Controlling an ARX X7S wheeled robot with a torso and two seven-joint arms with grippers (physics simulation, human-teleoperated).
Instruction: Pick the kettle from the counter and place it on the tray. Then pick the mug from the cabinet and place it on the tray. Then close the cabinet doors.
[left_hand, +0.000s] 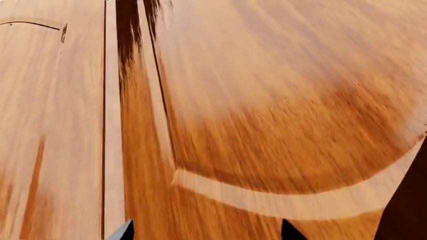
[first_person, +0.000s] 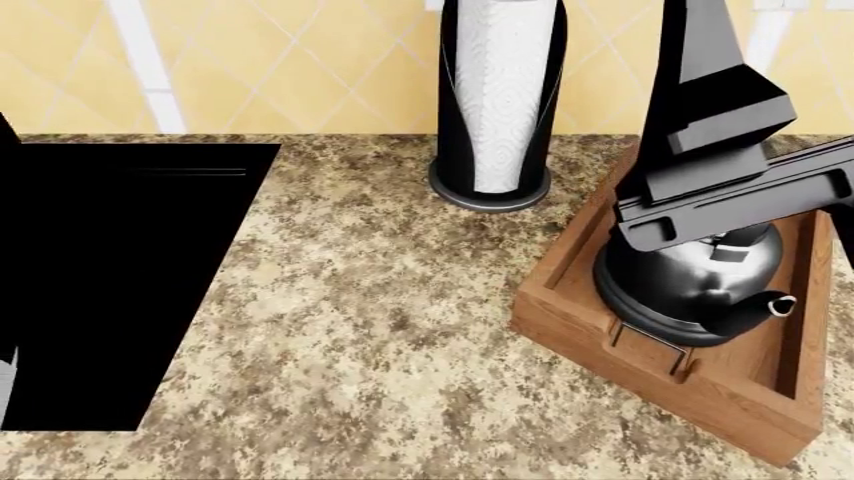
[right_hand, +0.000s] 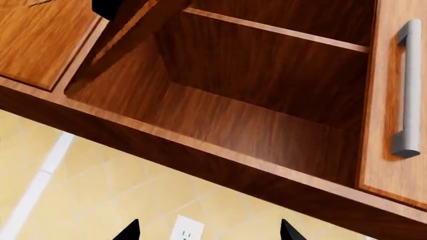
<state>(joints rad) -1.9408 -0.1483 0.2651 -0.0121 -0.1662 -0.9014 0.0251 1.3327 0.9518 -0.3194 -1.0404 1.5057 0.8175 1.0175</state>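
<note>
The glossy black-silver kettle stands upright inside the brown wooden tray at the right of the counter, spout toward the front right. A black link of my right arm crosses above it, not touching it. My right gripper is open and empty, pointing up at the open cabinet, whose visible shelf is bare. The mug is out of view. My left gripper is open and empty, very close to a wooden cabinet panel.
A black paper-towel holder stands at the back against the tiled wall. The black stovetop fills the left. A closed cabinet door carries a grey bar handle. A wall outlet sits below the cabinet.
</note>
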